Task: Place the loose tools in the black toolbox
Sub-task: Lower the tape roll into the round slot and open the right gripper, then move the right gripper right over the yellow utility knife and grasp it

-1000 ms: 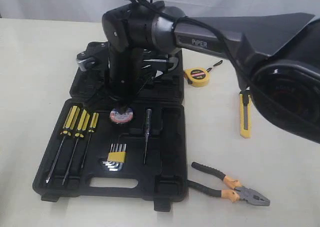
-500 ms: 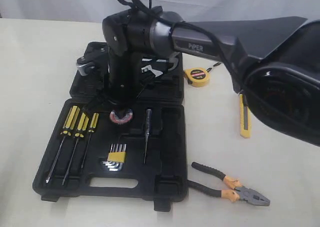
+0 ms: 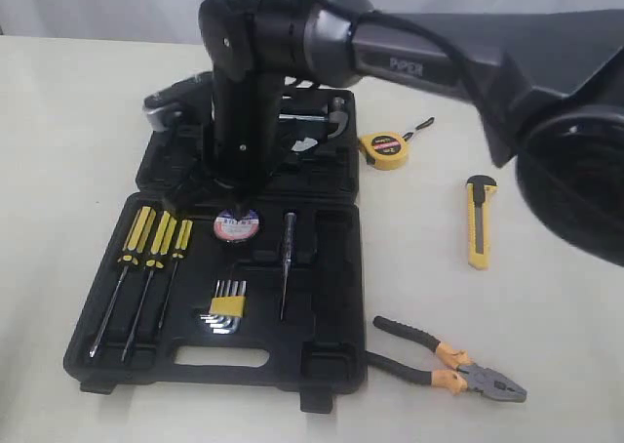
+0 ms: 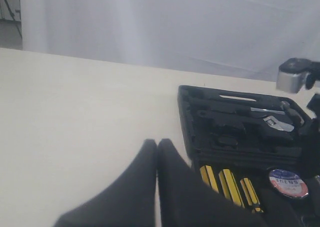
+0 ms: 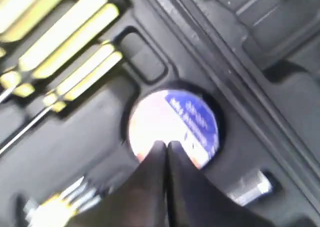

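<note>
Over the near half of the black toolbox [image 3: 331,267], the right arm has lifted since half a second ago, when its wrist sat lower and partly covered the tape roll [image 3: 237,226]. The roll now shows almost whole, lying flat in the round recess between the screwdrivers [image 3: 151,238] and the slim tester beside it. In the right wrist view, the right end effector [image 5: 165,146] hangs just above the label with its fingers pressed together and nothing between them, so the roll looks released and that tool counts as stowed. Across the case, the left end effector [image 4: 157,143] is likewise closed and empty, above bare desk [image 3: 546,306] beside the toolbox. Three tools remain loose on the desk to the right: the yellow tape measure [image 3: 384,150] near the far half, the utility knife [image 3: 478,222], and the pliers [image 3: 448,357] just beside the case's near corner. Most of the job is probably still ahead.
</note>
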Tool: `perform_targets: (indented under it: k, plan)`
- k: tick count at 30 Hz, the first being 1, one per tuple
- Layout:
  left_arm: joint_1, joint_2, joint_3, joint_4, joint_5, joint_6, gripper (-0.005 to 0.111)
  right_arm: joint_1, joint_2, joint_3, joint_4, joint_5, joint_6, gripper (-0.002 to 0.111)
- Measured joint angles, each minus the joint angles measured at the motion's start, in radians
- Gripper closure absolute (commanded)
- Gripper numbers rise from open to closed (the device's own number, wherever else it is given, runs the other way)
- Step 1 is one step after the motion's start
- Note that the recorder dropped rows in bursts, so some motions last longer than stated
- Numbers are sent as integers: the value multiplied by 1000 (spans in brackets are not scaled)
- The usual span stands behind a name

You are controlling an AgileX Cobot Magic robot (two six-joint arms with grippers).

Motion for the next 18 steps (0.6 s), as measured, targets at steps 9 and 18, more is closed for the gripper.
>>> perform_targets:
  k: [9, 18]
  plan:
    - [0, 0, 0, 0, 0, 0, 107, -19, -213, 0, -2, 97, -74, 109]
    - [0, 0, 0, 0, 0, 0, 107, -132, -427, 119, -32, 99, -68, 109]
